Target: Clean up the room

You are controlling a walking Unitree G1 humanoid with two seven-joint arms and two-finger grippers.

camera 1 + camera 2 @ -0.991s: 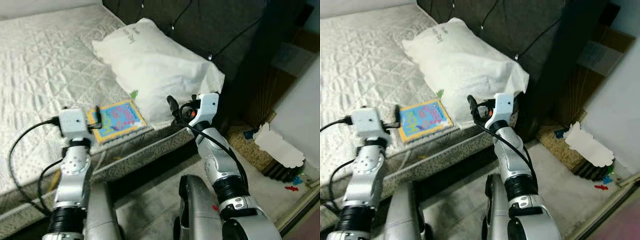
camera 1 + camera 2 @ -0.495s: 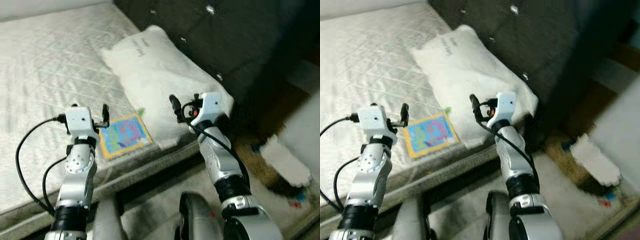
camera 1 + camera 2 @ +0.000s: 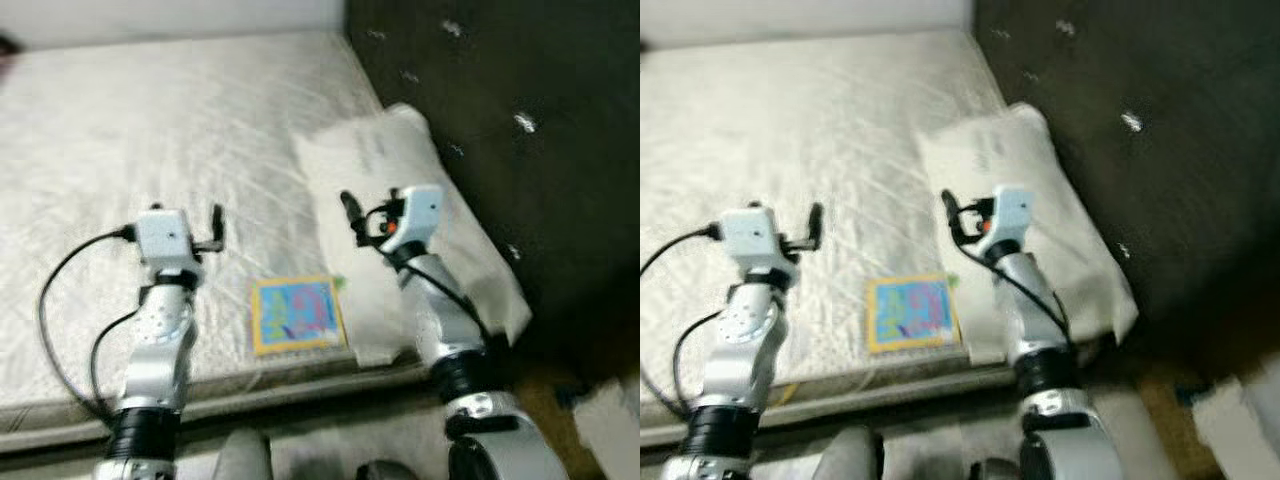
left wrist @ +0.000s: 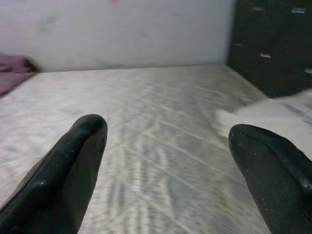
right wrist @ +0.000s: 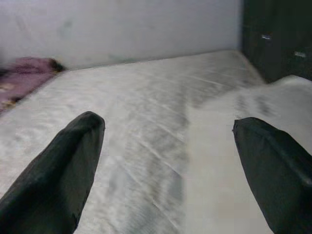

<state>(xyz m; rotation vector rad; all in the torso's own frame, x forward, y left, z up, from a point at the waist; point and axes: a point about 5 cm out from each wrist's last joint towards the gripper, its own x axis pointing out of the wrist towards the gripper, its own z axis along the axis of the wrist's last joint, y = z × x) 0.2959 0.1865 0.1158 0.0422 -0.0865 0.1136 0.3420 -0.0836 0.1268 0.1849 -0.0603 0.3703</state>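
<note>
Book (image 3: 296, 315), flat, yellow-bordered colourful cover, beside pillow (image 3: 420, 230); left tool (image 4: 165, 161), right tool (image 5: 168, 161) both spread wide, empty.

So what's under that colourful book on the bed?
The colourful book lies flat on the white quilted mattress, near its front edge, beside the pillow. Whatever lies directly beneath the book is covered; nothing pokes out.
</note>
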